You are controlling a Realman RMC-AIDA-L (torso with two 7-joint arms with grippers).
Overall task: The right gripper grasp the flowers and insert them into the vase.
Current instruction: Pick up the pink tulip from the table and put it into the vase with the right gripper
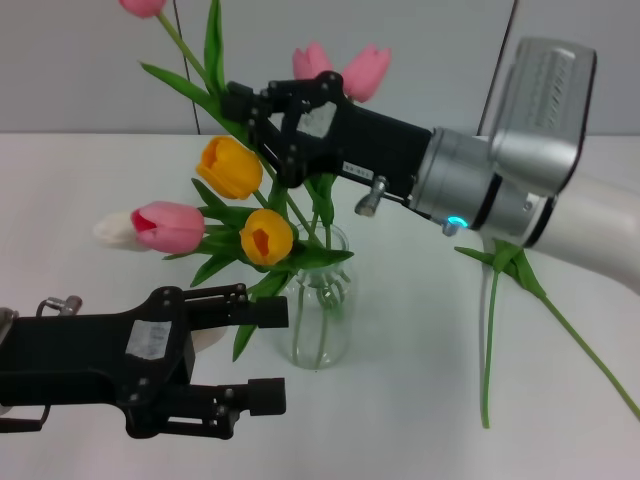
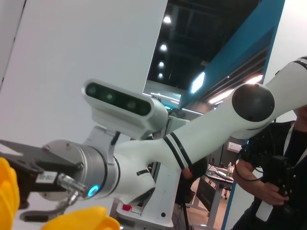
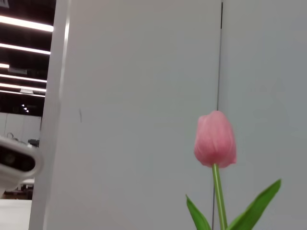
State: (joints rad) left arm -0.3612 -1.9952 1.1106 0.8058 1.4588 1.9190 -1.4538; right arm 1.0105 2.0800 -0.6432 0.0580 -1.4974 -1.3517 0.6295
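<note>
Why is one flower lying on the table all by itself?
One green stem lies flat on the white table, outside the vase. The other tulips already stand in it, and the right gripper holds one above.

A white desk [image 1: 90,190] carries a clear glass vase [image 1: 320,320] standing upright near its middle. Well to the vase's right, one flower [image 1: 500,300] lies flat on the desk.

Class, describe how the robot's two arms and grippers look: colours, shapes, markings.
The right gripper is black and boxy, with linkage fingers, a white label and a small silver knob. Its arm is thick, silver and white, with a cyan light and a ribbed silver housing. The left gripper is also black, with two blocky fingers, a pale label and a silver knob at its rear.
</note>
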